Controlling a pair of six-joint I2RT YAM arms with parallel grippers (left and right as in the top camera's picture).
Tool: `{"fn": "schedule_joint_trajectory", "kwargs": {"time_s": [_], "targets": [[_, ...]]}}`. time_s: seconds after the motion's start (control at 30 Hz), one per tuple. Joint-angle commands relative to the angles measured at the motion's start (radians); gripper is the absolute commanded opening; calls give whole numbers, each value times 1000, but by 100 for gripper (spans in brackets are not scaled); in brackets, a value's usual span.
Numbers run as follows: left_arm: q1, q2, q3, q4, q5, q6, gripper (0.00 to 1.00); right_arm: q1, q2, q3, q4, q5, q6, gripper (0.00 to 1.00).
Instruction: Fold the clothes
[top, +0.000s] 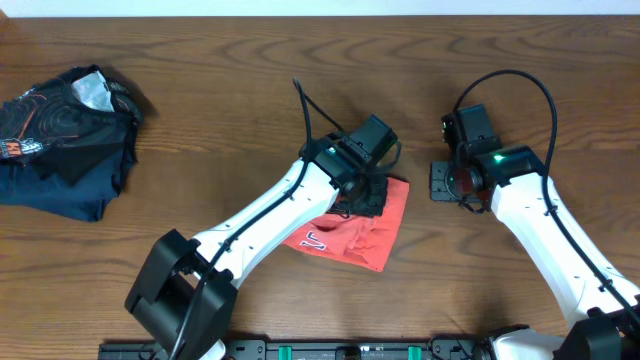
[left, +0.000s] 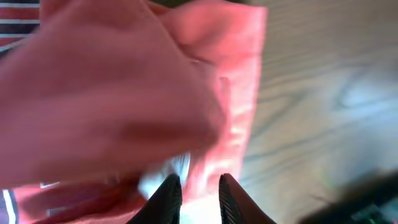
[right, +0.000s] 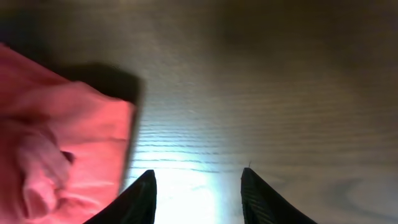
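Coral-red T-shirt (top: 375, 235) crumpled, dark garment (top: 60, 140) only overhead — left tool (left: 199, 182) narrowly apart, right tool (right: 198, 175) apart

Open table (top: 200, 100) lies between shirt (top: 392, 222) and dark pile (top: 60, 140) at far left. Left arm (top: 260, 215) bars the shirt's left side; right gripper (right: 198, 199) stands near its right.

We've got the left arm (top: 265, 210) and the right arm (top: 545, 225) built alike: smooth white shells over the links, chunky black housings at the joints, and a small green light (top: 497, 158) glowing by the right wrist. Thin black cables (top: 510, 72) run off both wrists past boxy black camera blocks (top: 372, 138). Up close we get the left gripper (left: 199, 190) and right gripper (right: 198, 186), each a pair of matte black fingers (right: 140, 199) tapering to narrow tips.
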Motion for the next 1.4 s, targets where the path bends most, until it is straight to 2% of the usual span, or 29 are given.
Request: {"fn": "schedule_joint_trajectory", "kwargs": {"time_s": [0.0,0.07,0.23,0.3,0.4,0.5,0.6,0.7,0.93,0.97,1.03,1.07,1.23,1.3,1.37], "targets": [[-2,-84,11,-3,73,121,23,-12,0,-6,7,-53,-14,43],[6,-137,11,-8,60,183,23,-12,0,-6,6,-53,-14,43],[87,-271,11,-21,-183,187,27,-10,0,-9,7,-89,-16,43],[139,-287,11,-21,-204,186,30,-2,0,-11,34,-179,-49,43],[228,-272,-3,-30,-204,149,30,34,0,-11,124,-340,-124,43],[302,-236,-37,-43,-196,84,30,97,2,-11,207,-343,-176,45],[352,-173,-53,-58,-91,67,31,164,23,-11,269,-327,-241,49],[364,-103,-57,-63,-13,67,30,216,58,-11,303,-286,-261,53],[357,54,-57,-61,11,71,30,277,151,-11,339,-284,-281,53],[357,66,-57,-61,11,71,30,280,161,-11,341,-284,-281,52],[357,89,-57,-58,11,71,31,280,175,-11,341,-262,-268,40],[357,98,-57,-56,11,71,30,280,179,-11,339,-231,-243,30],[351,104,-58,-42,11,71,30,271,176,-11,289,6,-46,7],[348,104,-58,-39,10,71,30,267,173,-11,256,64,22,7],[342,104,-60,-30,10,71,31,258,169,-11,229,76,55,13]]}}
